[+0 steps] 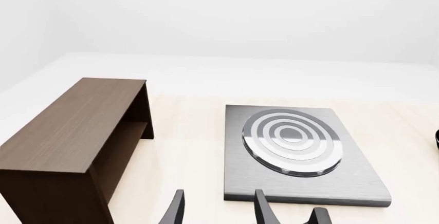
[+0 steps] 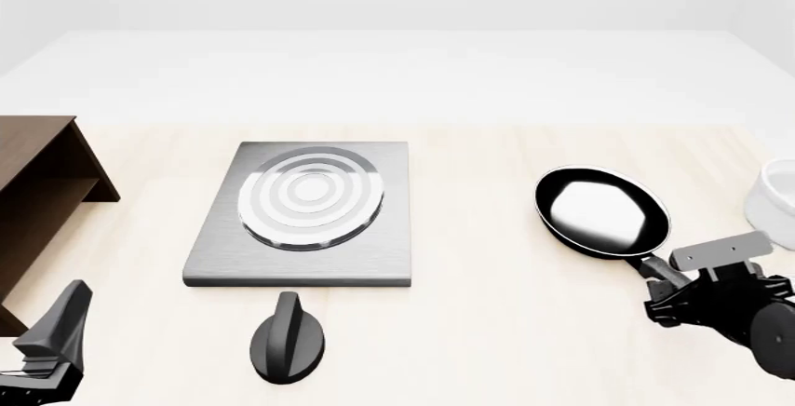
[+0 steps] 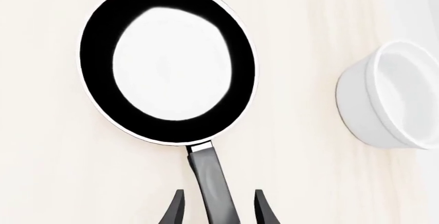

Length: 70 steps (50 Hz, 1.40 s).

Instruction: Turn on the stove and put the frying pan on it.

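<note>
In the left wrist view we see our left gripper (image 1: 216,208) with its two dark fingers spread apart and nothing between them. Ahead of it lies the stove (image 1: 302,183), a grey brushed-metal slab flat on the pale wooden table (image 1: 192,136), with its round burner (image 1: 292,141) of concentric rings. Beside the stove stands a brown wooden shelf (image 1: 69,136), apart from it. A dark shape near the fingers may be the knob, but we cannot tell.

In the front view the stove (image 2: 372,257) sits left of centre on the table (image 2: 497,331), and its black oval knob (image 2: 289,339) lies just in front of it, apart from the slab. The shelf (image 2: 44,169) is at the far left edge. Our left gripper (image 2: 47,355) hangs low at the near left corner, well apart from the knob. The frying pan (image 2: 601,211) rests on the table to the right of the stove, well apart from it, its handle pointing toward our right gripper (image 2: 695,290). A white bowl (image 2: 776,203) stands just beyond the pan at the right edge.

In the right wrist view our right gripper (image 3: 218,208) has its fingers on either side of the pan's handle (image 3: 209,178), with a small gap showing on each side, so it is not closed on it. The frying pan (image 3: 96,44) lies flat on the table (image 3: 295,54), and the bowl (image 3: 384,106) stands near it, not touching.
</note>
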Each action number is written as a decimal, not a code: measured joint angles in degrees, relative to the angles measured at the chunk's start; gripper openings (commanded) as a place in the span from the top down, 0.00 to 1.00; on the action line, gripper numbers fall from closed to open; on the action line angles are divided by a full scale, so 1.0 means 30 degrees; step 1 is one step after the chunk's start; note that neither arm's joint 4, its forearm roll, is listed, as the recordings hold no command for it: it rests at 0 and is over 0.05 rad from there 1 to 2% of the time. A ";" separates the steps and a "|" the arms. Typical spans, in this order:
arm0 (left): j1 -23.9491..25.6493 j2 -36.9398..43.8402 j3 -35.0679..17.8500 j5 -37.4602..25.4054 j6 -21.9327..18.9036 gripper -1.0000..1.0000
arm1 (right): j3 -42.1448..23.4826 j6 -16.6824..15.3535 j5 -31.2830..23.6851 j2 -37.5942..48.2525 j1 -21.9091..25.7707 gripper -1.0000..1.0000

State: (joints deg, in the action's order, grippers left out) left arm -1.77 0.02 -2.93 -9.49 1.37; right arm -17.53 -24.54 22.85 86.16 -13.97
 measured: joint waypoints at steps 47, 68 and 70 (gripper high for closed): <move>-0.0158 0.0007 0.0024 -0.0070 0.0270 0.00 | -0.0318 0.0043 -0.1845 -0.3357 0.0902 1.00; -0.0165 0.0006 0.0009 -0.0101 0.0319 0.00 | -0.7099 0.0716 -1.0792 -0.8863 0.6352 1.00; -0.0177 0.0007 0.0020 -0.0096 0.0321 0.00 | -0.7910 0.0922 -1.1131 -0.8580 0.7062 1.00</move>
State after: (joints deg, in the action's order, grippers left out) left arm -2.30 0.04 -2.87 -9.78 2.33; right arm -41.26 -21.78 -10.54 60.41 7.21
